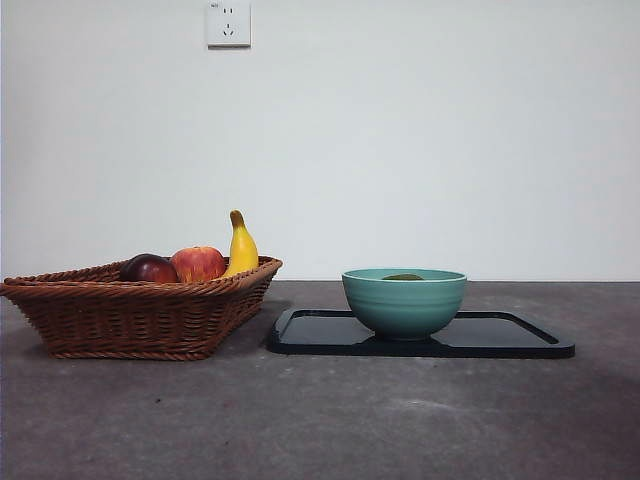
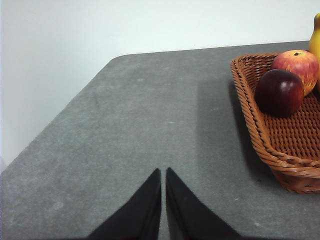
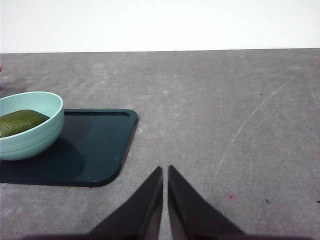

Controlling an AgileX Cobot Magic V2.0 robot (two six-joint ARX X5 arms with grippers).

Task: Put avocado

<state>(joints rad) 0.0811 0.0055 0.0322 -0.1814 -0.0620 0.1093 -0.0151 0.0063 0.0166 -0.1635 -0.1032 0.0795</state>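
We see a grey table [image 1: 330, 420] with a matte, faintly speckled top and a rounded corner. Two things lie directly on it: a wicker basket [image 1: 140, 318] and a black tray [image 1: 500, 335], just beside each other but apart. In the right wrist view we make out thin pale scratches [image 3: 250, 122] across the table.

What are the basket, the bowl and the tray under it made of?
The basket looks like woven wicker or rattan: brown strands plaited in rows, with a braided rim. The bowl seems glazed ceramic, teal with faint ridges and a soft sheen, though plastic can't be ruled out. The tray looks like glossy black plastic or lacquer: its surface mirrors the bowl.
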